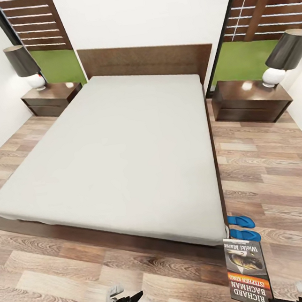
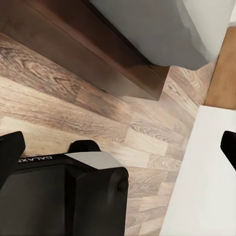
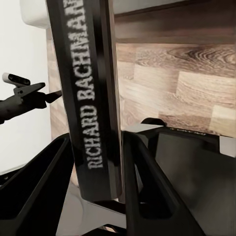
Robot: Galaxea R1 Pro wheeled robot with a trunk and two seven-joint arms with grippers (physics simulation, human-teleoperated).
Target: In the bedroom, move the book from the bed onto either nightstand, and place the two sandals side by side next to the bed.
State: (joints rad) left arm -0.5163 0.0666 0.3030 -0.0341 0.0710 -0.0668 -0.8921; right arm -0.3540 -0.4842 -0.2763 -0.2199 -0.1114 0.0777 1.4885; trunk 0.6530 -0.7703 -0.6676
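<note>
One thin, light, stiffish book (image 3: pixel 91 98) we're pinching by its spine in the right gripper (image 3: pixel 98 162), lower right of head frame beside the two sandals (image 1: pixel 243 228); left jaws unclear

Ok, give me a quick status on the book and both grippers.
Right gripper shut on the book. Left gripper free, state unclear. Sandals paired by the bed. Right nightstand holds a lamp.
</note>
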